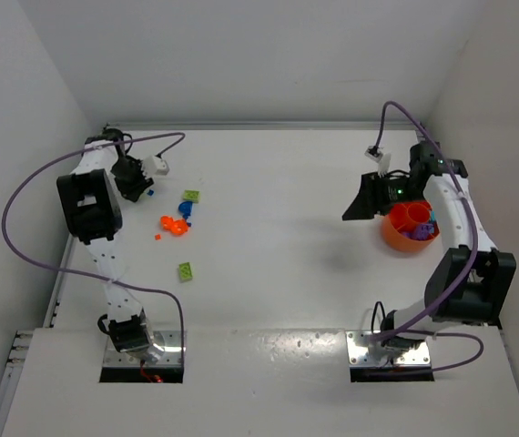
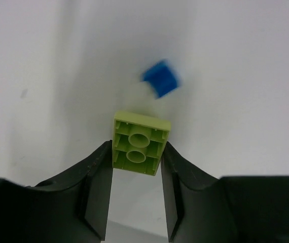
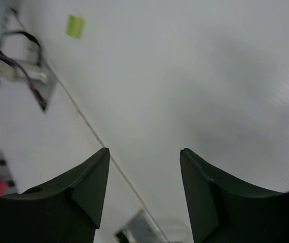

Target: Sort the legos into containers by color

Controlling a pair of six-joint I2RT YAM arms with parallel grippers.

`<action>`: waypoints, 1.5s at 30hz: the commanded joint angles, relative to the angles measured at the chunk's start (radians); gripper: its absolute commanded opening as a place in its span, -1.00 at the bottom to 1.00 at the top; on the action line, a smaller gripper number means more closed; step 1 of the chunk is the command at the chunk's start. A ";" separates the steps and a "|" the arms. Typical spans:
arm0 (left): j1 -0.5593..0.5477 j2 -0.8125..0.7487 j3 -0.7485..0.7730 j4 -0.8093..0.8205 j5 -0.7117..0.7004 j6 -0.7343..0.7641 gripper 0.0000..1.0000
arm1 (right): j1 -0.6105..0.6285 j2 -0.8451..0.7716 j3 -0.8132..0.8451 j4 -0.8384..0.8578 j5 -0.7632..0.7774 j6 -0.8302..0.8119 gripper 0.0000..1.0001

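Between left gripper (image 2: 137,157) fingers, lime brick (image 2: 141,132) clamped at its edges

White table (image 1: 278,273) between pale walls (image 1: 14,109)

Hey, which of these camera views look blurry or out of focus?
Left wrist: green brick crisp, blue brick beyond it smeared. Right wrist: soft all over, with a broad dim shadow on the table. Top external: sharp and evenly lit, only faint shadows.
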 commanded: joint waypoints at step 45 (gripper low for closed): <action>-1.077 -0.627 -0.395 0.338 0.323 -0.879 -0.62 | 0.325 0.117 -0.266 0.789 -0.421 1.094 0.34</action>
